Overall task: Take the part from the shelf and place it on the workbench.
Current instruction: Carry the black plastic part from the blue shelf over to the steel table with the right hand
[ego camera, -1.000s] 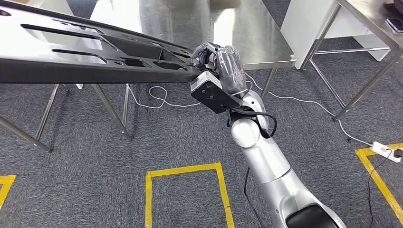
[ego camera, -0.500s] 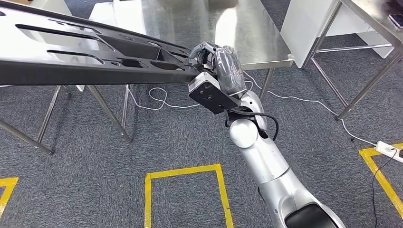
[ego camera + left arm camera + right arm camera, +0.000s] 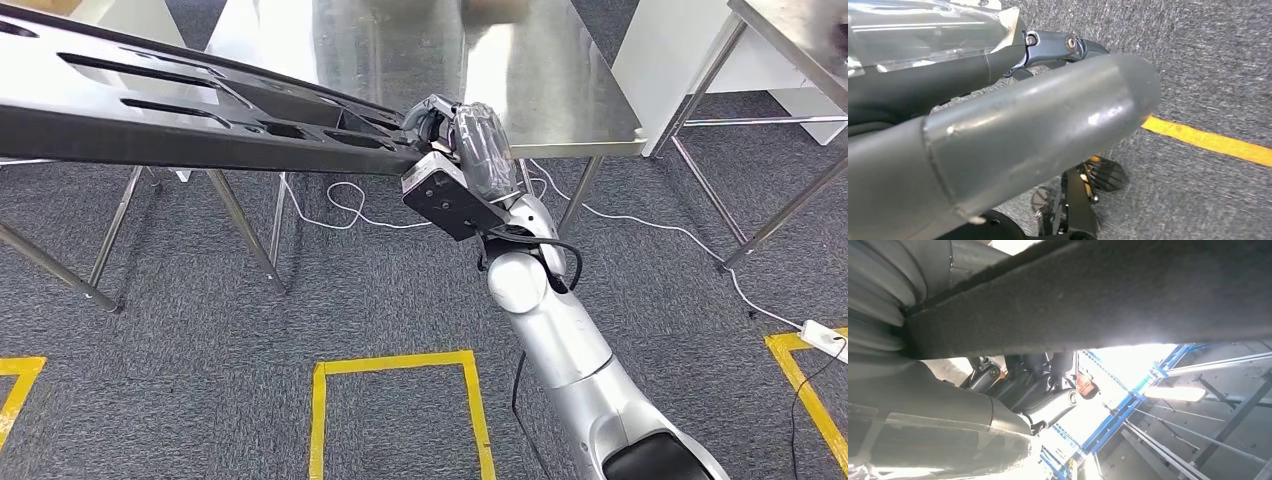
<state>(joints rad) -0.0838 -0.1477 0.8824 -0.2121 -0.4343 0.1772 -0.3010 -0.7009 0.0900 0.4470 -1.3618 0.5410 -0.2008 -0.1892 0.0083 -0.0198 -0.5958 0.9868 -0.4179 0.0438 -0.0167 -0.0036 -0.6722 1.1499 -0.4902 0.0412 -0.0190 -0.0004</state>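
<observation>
Part: long, dark, slotted panel, carried tilted above the grey carpet, near end gripped, far end running out past the picture's left edge; in front of the workbench, not yet on it.
Right hand: fingers curled over the panel's near end, thumb beneath, clamped firmly.
Left hand: close to the wrist camera, above carpet and a yellow floor line; nothing seen in it, open.
Workbench: steel top, just beyond the carried end.
Change: whole floor and bench shifted in the picture over the last second, bench edge now further right; camera moved, grip unaltered.
Meaning: probably carrying phase, approach nearly done; lowering onto the steel top remains.
</observation>
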